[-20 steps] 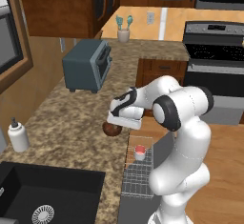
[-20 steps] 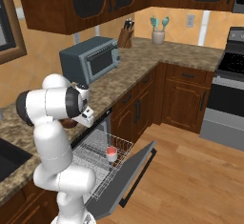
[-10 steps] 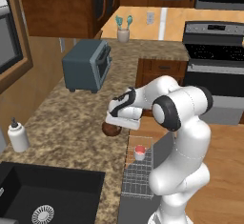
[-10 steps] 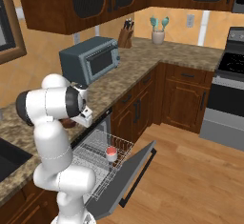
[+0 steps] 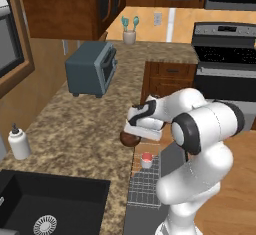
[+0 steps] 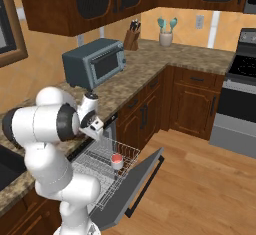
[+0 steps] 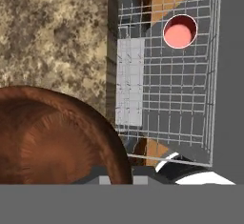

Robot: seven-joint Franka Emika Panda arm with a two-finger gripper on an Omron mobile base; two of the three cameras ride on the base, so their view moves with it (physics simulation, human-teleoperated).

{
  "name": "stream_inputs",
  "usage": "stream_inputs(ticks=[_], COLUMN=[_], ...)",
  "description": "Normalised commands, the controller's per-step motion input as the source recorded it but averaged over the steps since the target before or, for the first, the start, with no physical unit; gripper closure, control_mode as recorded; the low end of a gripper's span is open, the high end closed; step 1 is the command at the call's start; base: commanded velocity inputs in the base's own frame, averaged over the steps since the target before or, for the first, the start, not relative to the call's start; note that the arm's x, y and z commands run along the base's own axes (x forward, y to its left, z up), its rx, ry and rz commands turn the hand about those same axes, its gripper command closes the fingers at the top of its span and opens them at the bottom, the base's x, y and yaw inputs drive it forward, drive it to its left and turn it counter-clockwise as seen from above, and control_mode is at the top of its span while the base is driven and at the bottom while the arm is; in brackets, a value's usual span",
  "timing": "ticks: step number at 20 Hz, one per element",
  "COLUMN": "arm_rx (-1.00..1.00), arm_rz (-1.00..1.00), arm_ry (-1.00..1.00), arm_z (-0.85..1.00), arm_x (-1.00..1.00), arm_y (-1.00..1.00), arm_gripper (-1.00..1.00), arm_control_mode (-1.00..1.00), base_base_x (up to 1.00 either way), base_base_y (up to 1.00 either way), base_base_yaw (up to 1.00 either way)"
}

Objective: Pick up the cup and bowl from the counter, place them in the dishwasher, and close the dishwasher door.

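Note:
The dark brown bowl (image 5: 129, 139) is held at the counter's (image 5: 85, 129) edge above the open dishwasher. In the hand view the bowl (image 7: 52, 142) looms at lower left. My gripper (image 5: 132, 132) is bent down over it, and the dark fingertips of the gripper (image 7: 121, 180) are shut on the bowl's rim. The whitish cup (image 5: 146, 159) with its pink-red inside stands upright in the dishwasher's wire rack (image 7: 176, 89); the cup (image 6: 116, 161) and the same cup (image 7: 180, 31) also show from the right and from the hand. The grey dishwasher door (image 6: 135, 189) hangs open, tilted down.
A grey-blue toaster oven (image 5: 92, 69) stands farther back on the counter. A white soap bottle (image 5: 19, 143) is near the black sink (image 5: 45, 204). The oven range (image 5: 225, 64) is at the right, with wooden floor (image 6: 200, 179) beyond the open door.
The fingers have closed at the bowl's rim. Arm and bowl have moved a little to the right; the cup stays where it was.

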Motion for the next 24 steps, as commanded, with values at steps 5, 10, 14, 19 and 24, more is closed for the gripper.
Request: stream_inputs(ticks=[5,10,14,19,24], arm_rx=[0.01,0.15,0.22,0.11,0.00], arm_rz=[-0.01,0.00,0.00,0.01,0.00], arm_ry=[0.07,0.17,0.14,0.08,0.06], arm_z=[0.01,-0.11,-0.41,-0.57,-0.49], arm_x=[-0.38,0.11,0.22,0.20,0.17], arm_y=[-1.00,-0.89,-0.83,-0.15,0.14], arm_gripper=[1.00,1.00,1.00,1.00,1.00], arm_control_mode=[-1.00,-1.00,-1.00,-1.00,-1.00], base_base_x=[0.00,0.00,0.00,0.00,0.00], base_base_y=[0.00,0.00,0.00,0.00,0.00], base_base_yaw=[0.00,0.00,0.00,0.00,0.00])
